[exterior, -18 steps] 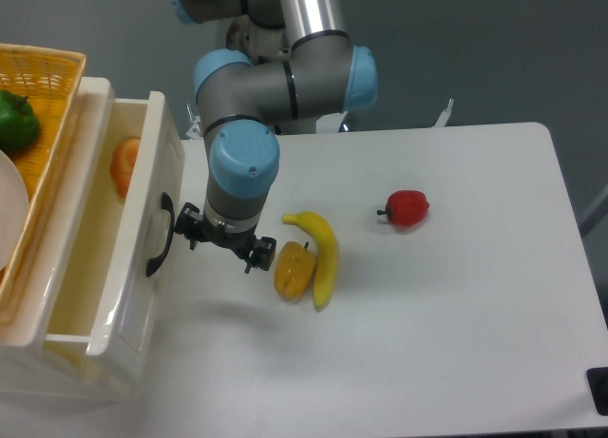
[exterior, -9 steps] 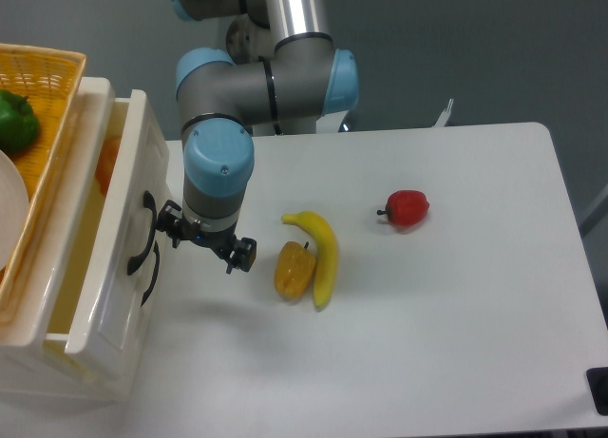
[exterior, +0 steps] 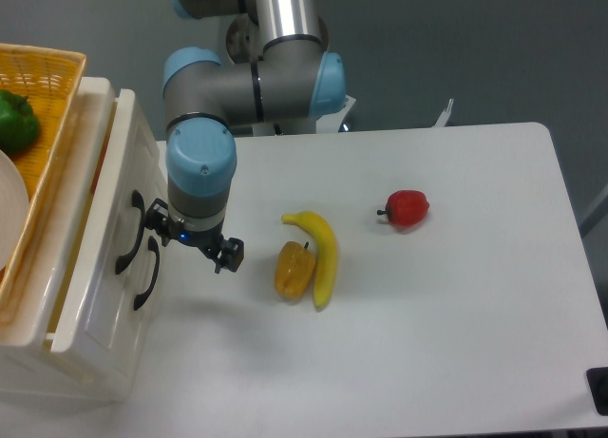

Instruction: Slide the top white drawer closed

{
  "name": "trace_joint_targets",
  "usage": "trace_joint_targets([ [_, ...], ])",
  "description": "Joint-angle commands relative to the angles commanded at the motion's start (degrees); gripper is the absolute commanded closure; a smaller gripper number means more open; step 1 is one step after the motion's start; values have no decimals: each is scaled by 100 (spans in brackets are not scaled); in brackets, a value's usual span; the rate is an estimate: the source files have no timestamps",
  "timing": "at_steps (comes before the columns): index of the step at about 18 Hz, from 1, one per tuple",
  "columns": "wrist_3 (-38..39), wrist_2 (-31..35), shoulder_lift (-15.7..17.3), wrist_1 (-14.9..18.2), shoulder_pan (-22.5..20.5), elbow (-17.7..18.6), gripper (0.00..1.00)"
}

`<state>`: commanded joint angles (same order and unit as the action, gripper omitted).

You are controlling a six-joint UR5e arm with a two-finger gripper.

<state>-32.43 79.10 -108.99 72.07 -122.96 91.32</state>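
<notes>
At the desk's left edge, the gripper point(exterior: 190, 245), fingers spread, is pressed against the top white drawer point(exterior: 104, 219), because a narrow gap remains.

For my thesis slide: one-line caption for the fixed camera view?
UR5e pincer against the top white drawer, nearly closed; banana, yellow pepper and red pepper lie on the table.

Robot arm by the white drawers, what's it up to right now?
The arm has its gripper down at the front of the top white drawer, beside the black handle, apparently pushing it shut. The drawer is nearly in, with only a narrow gap left along its top. A banana, a yellow pepper and a red pepper lie untouched on the table. A yellow basket sits on top of the drawer unit.
</notes>
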Motion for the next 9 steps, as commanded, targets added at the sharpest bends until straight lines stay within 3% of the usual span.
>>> trace_joint_targets([
  [9,9,-9,9,9,53,0,0],
])
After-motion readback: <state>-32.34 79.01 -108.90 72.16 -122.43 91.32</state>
